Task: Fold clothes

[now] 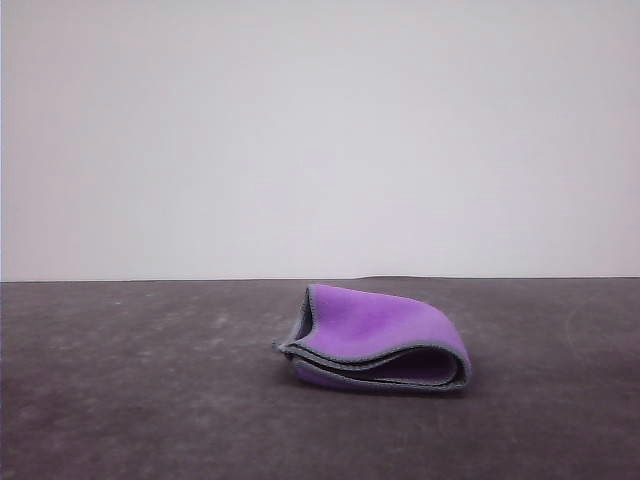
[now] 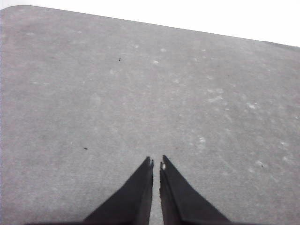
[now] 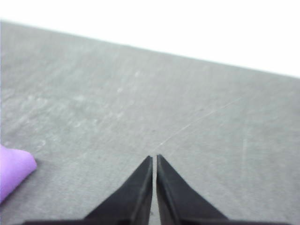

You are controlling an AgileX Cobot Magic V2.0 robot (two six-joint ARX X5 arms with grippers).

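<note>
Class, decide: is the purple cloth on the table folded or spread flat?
Folded. The front view shows the cloth doubled over, stacked hemmed layers showing along its near edge.

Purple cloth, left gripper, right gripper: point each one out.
purple cloth (image 1: 375, 325), front view, top folded layer.
left gripper (image 2: 156, 163), left wrist view, between the fingers' tips.
right gripper (image 3: 154, 157), right wrist view, between the fingers' tips.

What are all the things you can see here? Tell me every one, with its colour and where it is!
cloth: one, purple with a grey hem, folded over, lying on the table a little right of the middle
table: one, dark grey, scuffed, under everything
wall: one, white, behind the table
left gripper: one, black, jaws nearly together, holding nothing, over bare table
right gripper: one, black, jaws nearly together, holding nothing, a purple cloth corner off to its side
</note>
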